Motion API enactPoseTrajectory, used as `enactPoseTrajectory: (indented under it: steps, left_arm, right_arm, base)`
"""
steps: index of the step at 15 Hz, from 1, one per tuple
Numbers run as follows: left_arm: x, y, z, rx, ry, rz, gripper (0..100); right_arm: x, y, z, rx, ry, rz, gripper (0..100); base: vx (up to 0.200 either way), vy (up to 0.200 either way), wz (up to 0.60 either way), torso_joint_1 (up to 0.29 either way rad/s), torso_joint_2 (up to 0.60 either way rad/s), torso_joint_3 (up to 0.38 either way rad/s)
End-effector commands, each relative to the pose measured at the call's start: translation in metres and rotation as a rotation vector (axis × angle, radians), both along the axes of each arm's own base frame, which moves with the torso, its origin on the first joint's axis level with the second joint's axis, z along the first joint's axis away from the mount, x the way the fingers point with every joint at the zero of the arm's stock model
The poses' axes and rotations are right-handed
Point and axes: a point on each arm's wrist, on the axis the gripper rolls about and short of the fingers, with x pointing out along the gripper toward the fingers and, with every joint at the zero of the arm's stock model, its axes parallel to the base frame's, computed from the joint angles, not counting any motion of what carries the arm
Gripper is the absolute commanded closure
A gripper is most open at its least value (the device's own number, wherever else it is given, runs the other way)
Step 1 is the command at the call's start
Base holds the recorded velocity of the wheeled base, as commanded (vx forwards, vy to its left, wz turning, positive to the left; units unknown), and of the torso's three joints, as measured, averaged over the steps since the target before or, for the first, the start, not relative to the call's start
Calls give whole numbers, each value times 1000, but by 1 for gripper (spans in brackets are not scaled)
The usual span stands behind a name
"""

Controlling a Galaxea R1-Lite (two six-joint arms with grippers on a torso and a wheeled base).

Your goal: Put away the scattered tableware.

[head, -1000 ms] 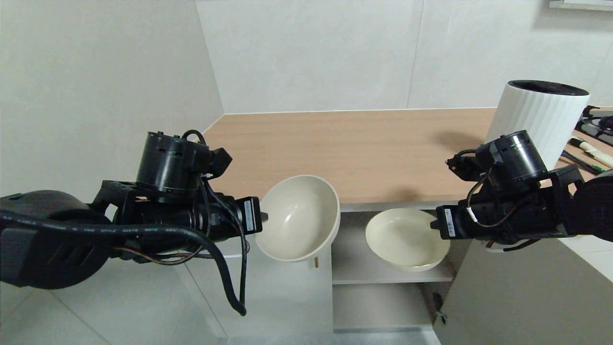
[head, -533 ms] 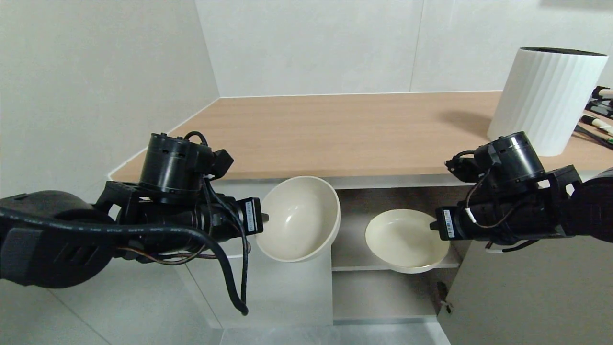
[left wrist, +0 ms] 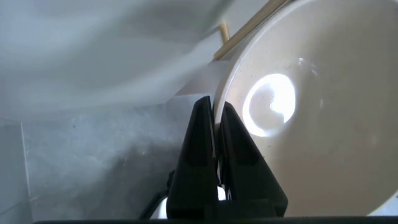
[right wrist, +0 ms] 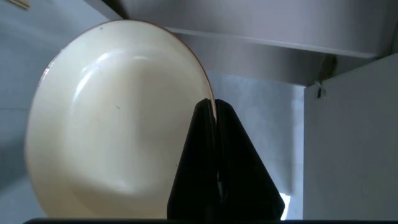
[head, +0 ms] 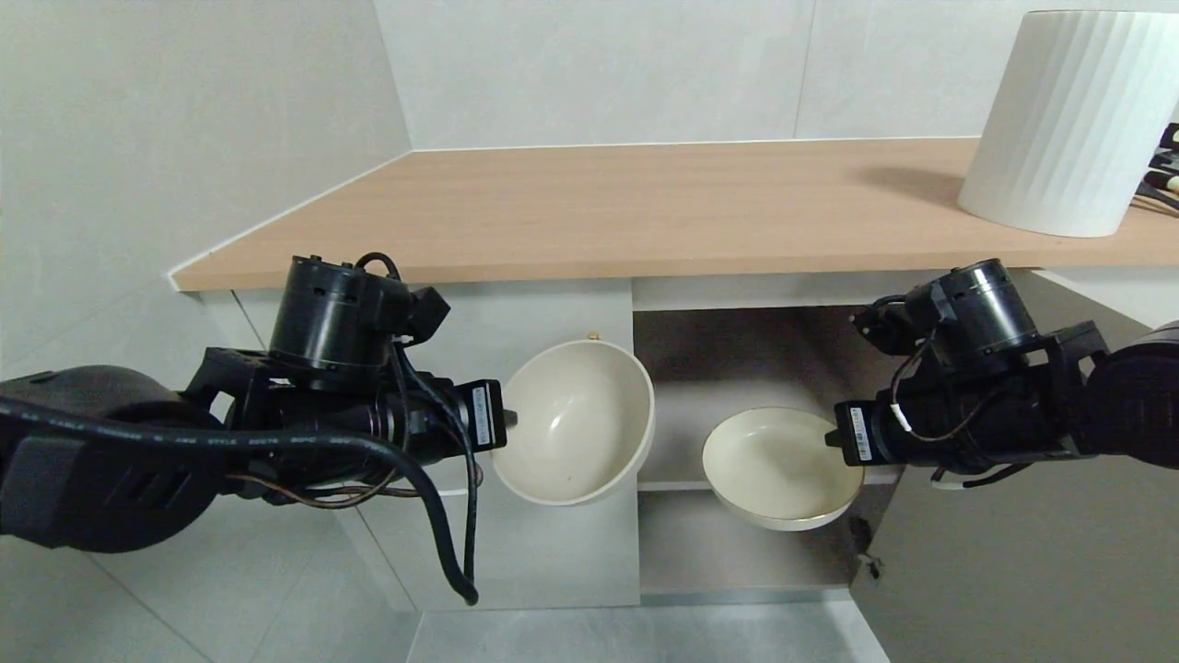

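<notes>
The left gripper (head: 504, 419) is clamped on the rim of the bowl (head: 576, 419), which is held tilted in front of the closed door (head: 525, 552). Right of it, the dish (head: 774, 465) hangs tilted before the open shelf (head: 671, 479), its rim pinched by the right gripper (head: 834, 436). Over 1 second the camera has sunk. The counter (head: 599, 212) now lies above both, so the 2 pieces look near shelf height, likely ready to go in.

white ribbed tub (head: 1068, 120) on the table (head: 599, 203) is chopped off by the top corner, and the bits (head: 1165, 170) beside it are too small to call. left wrist cam: bowl (left wrist: 311, 112) runs off frame, background's a smear. right claw (right wrist: 214, 107) covers part of the plate (right wrist: 118, 118) rim
</notes>
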Motion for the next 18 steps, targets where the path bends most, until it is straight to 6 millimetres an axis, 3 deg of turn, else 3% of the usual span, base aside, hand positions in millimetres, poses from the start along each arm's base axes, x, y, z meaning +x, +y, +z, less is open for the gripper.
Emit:
enactPoseTrajectory:
  steps: [1, 7, 10, 11, 13, 18]
  left_arm:
    - [0, 0, 0, 0, 1, -1, 100]
    - [0, 0, 0, 0, 1, 1, 100]
    - [0, 0, 0, -1, 0, 1, 100]
    - [0, 0, 0, -2, -2, 1, 100]
    - [0, 0, 0, -2, -2, 1, 100]
    - [2, -7, -9, 14, 30, -21, 100]
  right_arm:
    - [1, 0, -1, -1, 4, 1, 100]
    - [2, 5, -17, -27, 53, 15, 100]
    - [14, 22, -52, -64, 104, 58, 100]
    - [15, 22, -54, -64, 104, 58, 100]
    - [35, 32, -84, -52, 95, 43, 100]
    - [79, 26, -141, 3, 15, -86, 100]
  base:
    - [0, 0, 0, -32, 110, 46]
    - [0, 0, 0, -4, 10, 8]
    - [0, 0, 0, 0, 0, 0]
    - [0, 0, 0, 0, 0, 0]
    - [0, 0, 0, 0, 0, 0]
    - [0, 0, 0, 0, 0, 0]
